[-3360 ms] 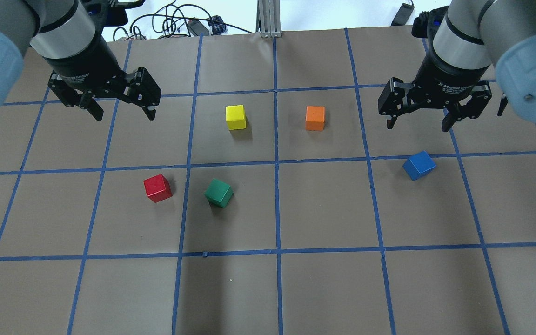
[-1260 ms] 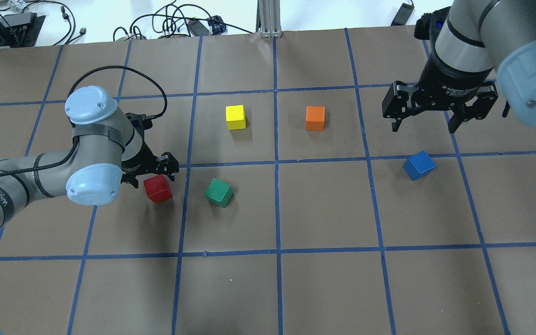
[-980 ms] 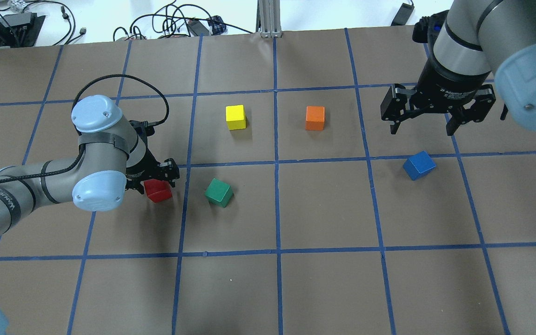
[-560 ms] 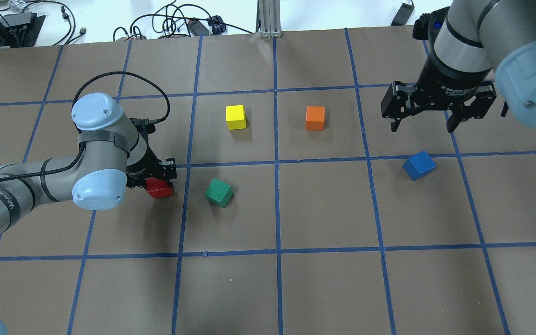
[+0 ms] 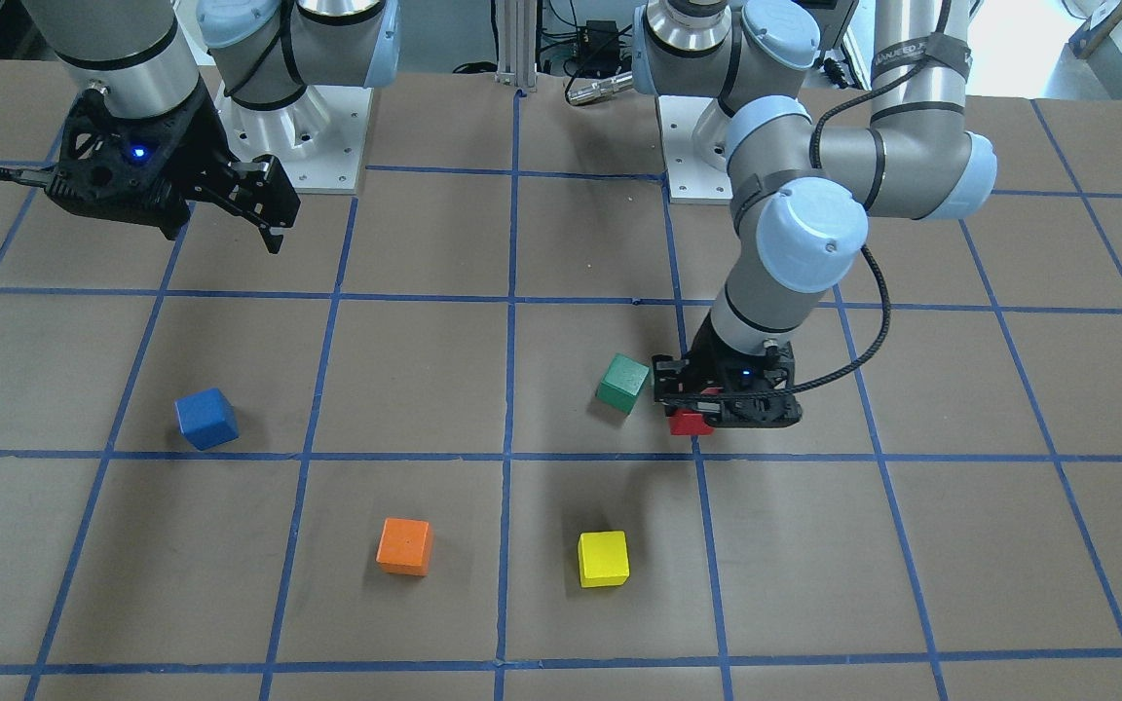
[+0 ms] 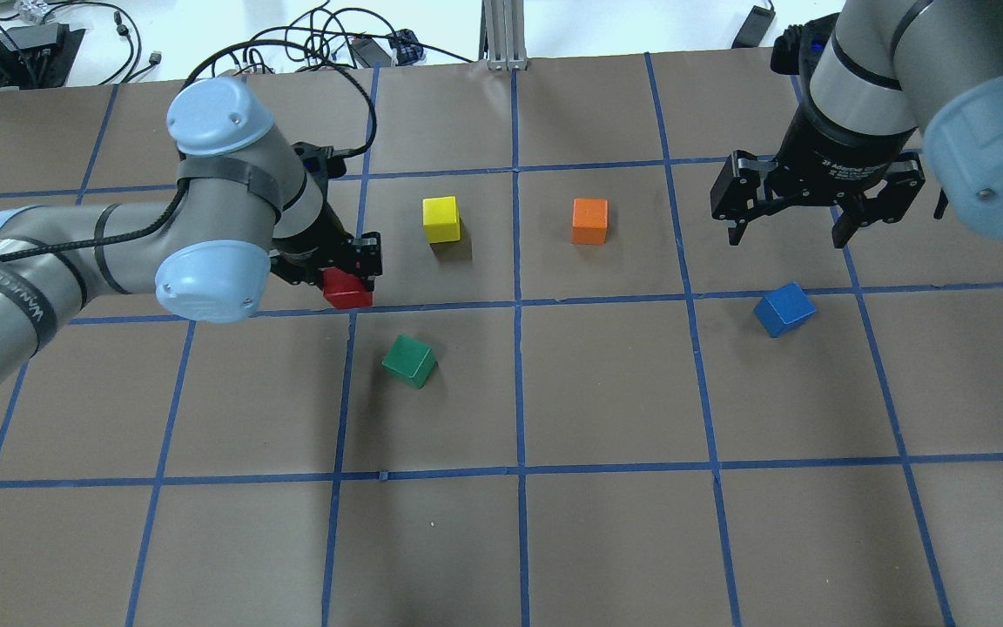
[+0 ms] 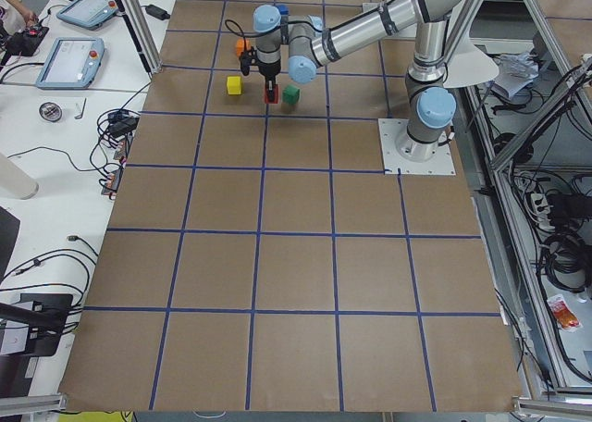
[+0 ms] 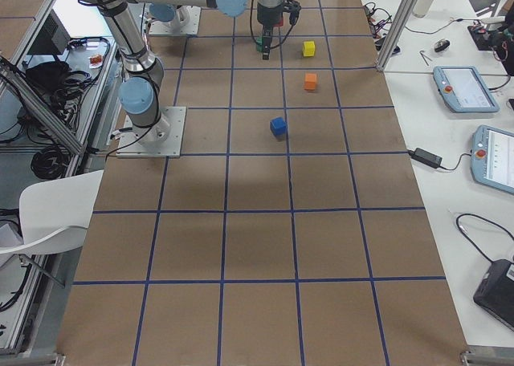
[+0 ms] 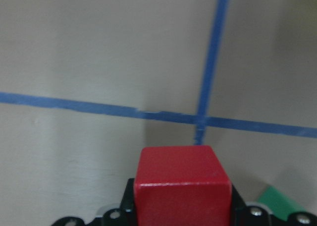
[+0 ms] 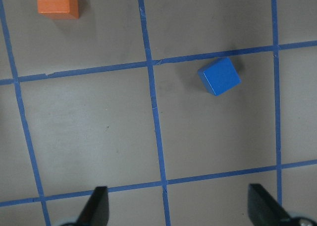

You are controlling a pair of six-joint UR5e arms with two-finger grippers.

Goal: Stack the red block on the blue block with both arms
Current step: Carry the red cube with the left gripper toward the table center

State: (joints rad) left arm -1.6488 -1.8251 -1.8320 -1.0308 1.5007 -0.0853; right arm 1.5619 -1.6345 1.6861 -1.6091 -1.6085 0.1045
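Observation:
My left gripper (image 6: 346, 283) is shut on the red block (image 6: 346, 291) and holds it lifted above the table, near a blue tape crossing; the block fills the bottom of the left wrist view (image 9: 182, 186) and shows in the front view (image 5: 689, 422). The blue block (image 6: 784, 309) sits on the table at the right, also in the front view (image 5: 205, 418) and in the right wrist view (image 10: 219, 76). My right gripper (image 6: 790, 228) hangs open and empty above the table, beyond the blue block.
A green cube (image 6: 408, 360) lies just in front of the held red block. A yellow cube (image 6: 441, 219) and an orange cube (image 6: 589, 220) sit further back in the middle. Cables and a metal post (image 6: 501, 35) lie beyond the table's far edge.
My left gripper closed on the red block, lifted it off the table and carried it away from me and to the right. The right gripper has stayed in place.

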